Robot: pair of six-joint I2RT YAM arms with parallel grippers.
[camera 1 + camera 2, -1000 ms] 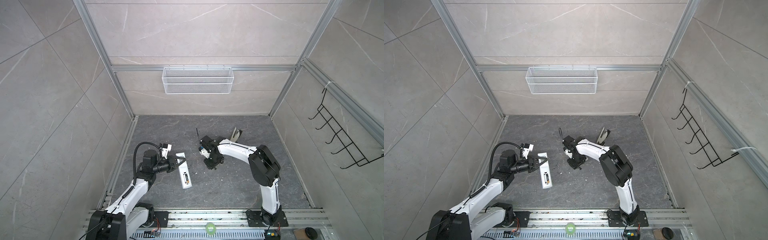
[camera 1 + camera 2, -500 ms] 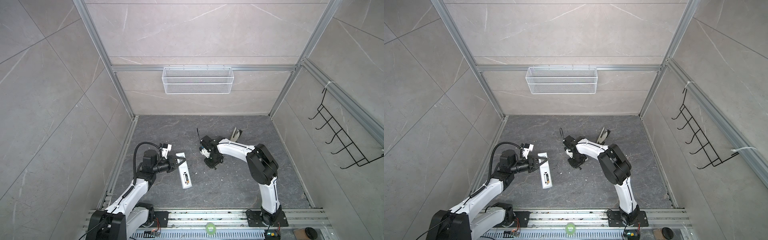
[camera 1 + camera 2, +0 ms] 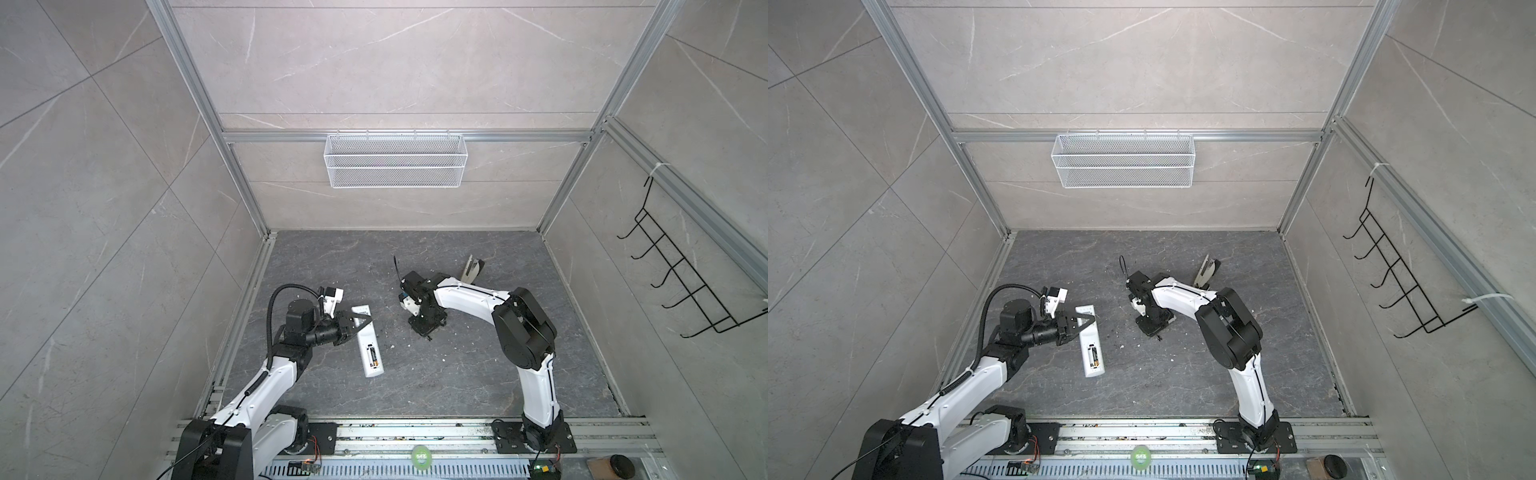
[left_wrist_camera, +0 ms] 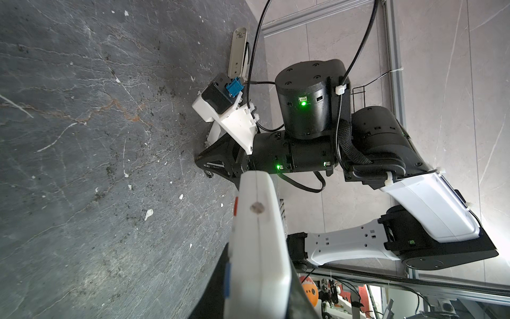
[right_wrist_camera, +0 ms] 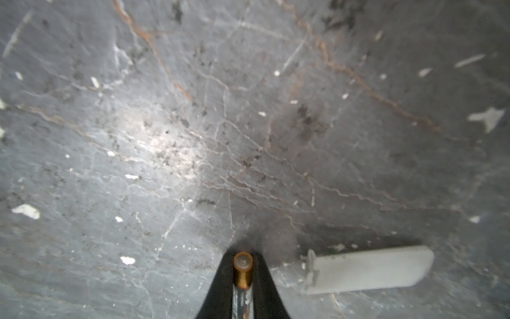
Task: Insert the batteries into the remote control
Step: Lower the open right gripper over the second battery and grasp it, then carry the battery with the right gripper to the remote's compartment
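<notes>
The white remote control (image 3: 368,348) is held back up above the dark floor, its compartment open, with one dark, gold-ended battery (image 3: 375,356) in it, seen in both top views (image 3: 1094,357). My left gripper (image 3: 362,332) is shut on the remote's far end; in the left wrist view the remote's white edge (image 4: 256,243) fills the space between the jaws. My right gripper (image 5: 242,258) points straight down at the floor and is shut on a second battery (image 5: 242,272), whose gold end shows between the black fingers. In a top view this gripper (image 3: 428,333) stands right of the remote.
A flat pale battery cover (image 5: 367,269) lies on the floor close beside the right gripper. A grey-and-black stapler-like object (image 3: 473,268) sits behind the right arm. White debris specks dot the floor. A wire basket (image 3: 395,160) hangs on the back wall.
The right gripper's jaws have closed onto the battery on the floor, and the right arm's elbow has shifted slightly. The left gripper and remote have not moved.
</notes>
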